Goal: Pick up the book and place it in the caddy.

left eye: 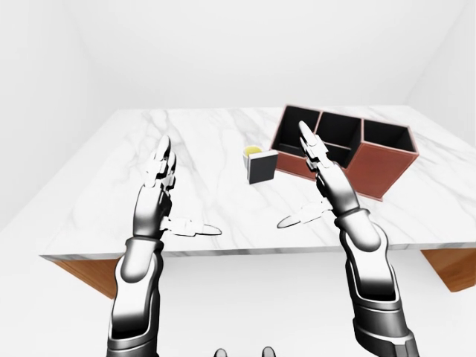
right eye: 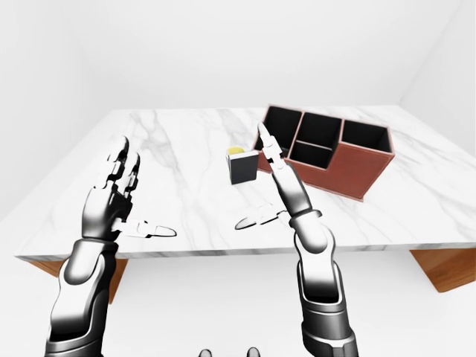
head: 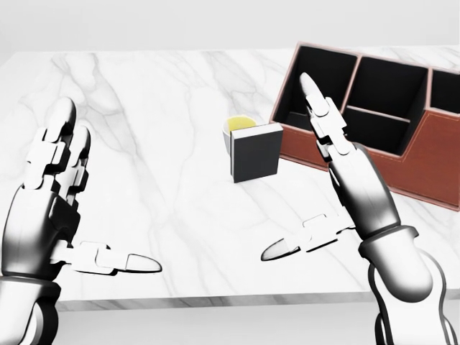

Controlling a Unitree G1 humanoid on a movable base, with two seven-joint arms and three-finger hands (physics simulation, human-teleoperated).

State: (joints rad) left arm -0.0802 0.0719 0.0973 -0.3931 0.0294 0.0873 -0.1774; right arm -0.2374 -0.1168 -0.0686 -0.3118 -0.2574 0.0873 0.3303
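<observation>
Book [head: 255, 152] left of right hand [head: 338, 183] (apart)

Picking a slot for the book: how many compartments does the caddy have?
4 show in the caddy: a tall one at the head view's left, two stacked in the middle, one at right cut off by the frame edge; more may be hidden.

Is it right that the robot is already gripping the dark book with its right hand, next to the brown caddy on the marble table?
Not quite. The head view shows the right hand open, fingers spread, short of the book, which stands untouched on the marble table. The rest holds: it stands next to the brown caddy.
</observation>
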